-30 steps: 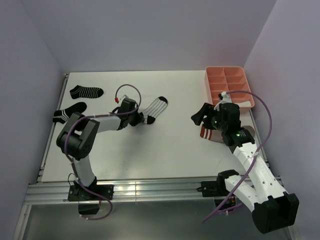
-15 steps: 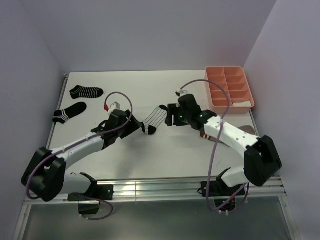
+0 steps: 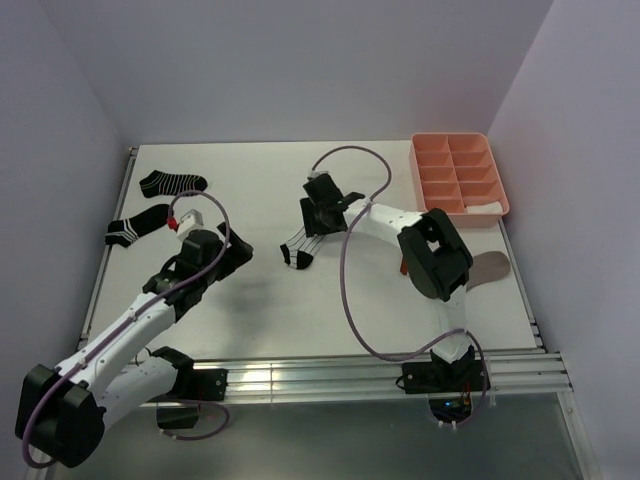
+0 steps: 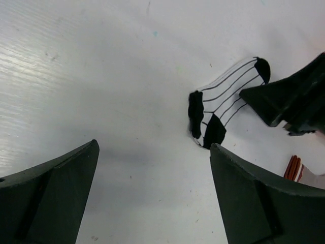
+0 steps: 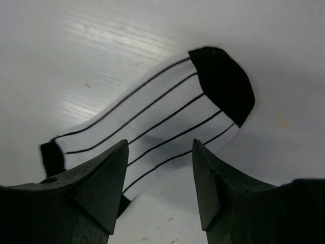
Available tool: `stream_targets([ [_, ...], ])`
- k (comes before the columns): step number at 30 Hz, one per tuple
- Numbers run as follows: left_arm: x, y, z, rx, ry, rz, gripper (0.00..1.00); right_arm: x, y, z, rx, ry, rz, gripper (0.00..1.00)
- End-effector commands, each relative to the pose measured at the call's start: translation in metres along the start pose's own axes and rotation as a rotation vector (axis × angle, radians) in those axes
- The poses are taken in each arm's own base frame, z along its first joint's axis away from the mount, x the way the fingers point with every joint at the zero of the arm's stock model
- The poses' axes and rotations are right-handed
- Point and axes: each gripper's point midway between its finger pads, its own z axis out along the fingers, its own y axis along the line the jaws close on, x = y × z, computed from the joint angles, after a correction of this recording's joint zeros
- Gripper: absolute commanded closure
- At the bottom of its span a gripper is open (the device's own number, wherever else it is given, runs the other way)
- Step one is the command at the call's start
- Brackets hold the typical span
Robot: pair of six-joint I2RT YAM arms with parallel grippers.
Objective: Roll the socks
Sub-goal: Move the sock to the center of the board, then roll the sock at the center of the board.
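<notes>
A white thin-striped sock (image 3: 303, 240) with black toe and heel lies flat mid-table, also seen in the left wrist view (image 4: 226, 96) and the right wrist view (image 5: 152, 114). My right gripper (image 3: 318, 220) hovers open just over its toe half, jaws (image 5: 160, 147) straddling the sock's near edge without touching it. My left gripper (image 3: 236, 256) stands wide open and empty (image 4: 155, 168), left of the sock and apart from it. Two black white-striped socks (image 3: 172, 183) (image 3: 140, 222) lie far left. A taupe sock (image 3: 492, 266) with a red-white cuff (image 4: 293, 168) lies right.
A pink compartment tray (image 3: 432, 160) stands at the back right with a white piece of fabric (image 3: 486, 208) in its near corner. The right arm's links (image 3: 435, 250) stretch across the right half of the table. Walls close in on both sides.
The left gripper let go of the striped sock, opened wide and drew back to the left and nearer. The right arm swung left across the table to the sock's toe end, jaws narrowing a little.
</notes>
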Motion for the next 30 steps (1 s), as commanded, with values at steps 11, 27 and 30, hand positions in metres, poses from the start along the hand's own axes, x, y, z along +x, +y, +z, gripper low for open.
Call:
stream_targets([
  [11, -0.037, 0.017, -0.014, -0.072, -0.064, 0.103, 0.0, 0.081, -0.017, -0.002, 0.1, 0.138, 0.021, 0.4],
  [27, -0.072, 0.028, -0.023, -0.113, -0.173, 0.212, 0.0, 0.063, 0.069, -0.085, 0.017, -0.078, -0.347, 0.39],
  [30, -0.075, 0.026, -0.025, -0.098, -0.192, 0.195, 0.0, 0.08, 0.076, -0.078, 0.043, -0.072, -0.418, 0.39],
])
